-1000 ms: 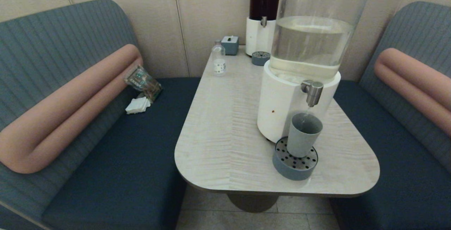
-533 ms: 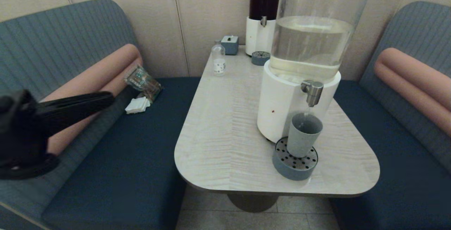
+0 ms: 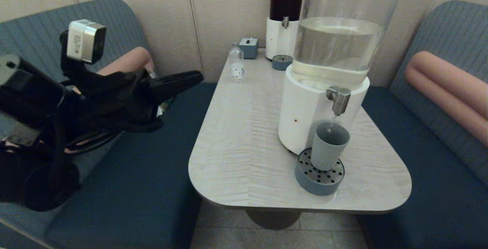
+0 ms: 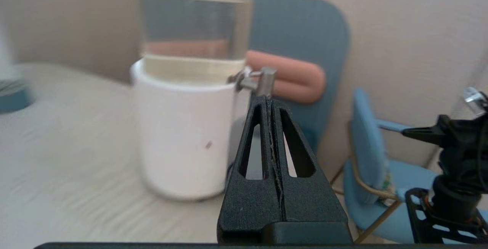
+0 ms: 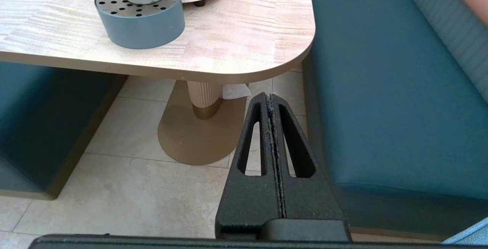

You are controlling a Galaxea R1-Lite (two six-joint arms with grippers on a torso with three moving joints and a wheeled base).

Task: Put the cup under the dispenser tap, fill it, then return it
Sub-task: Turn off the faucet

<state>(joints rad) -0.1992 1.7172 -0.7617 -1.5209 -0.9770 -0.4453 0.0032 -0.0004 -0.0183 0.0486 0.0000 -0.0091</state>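
cup (image 3: 328,145) upright on drip tray (image 3: 318,178), right under dispenser tap (image 3: 338,99) | left tool (image 3: 190,78) clenched, empty, well left of tap | right tool (image 5: 270,100) clenched, your head view misses it

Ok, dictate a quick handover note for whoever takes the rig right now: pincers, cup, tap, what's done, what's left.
Left pincer: shut, empty, raised over the left bench, pointing toward the table.
Right pincer: shut, empty, low beside the table's near edge, out of the head view.
Cup: upright on the round drip tray, directly under the tap.
Done: cup placed; a thin stream seems to run from the tap into it.
Left: finish filling, close the tap, return the cup. Fill level cannot be seen.
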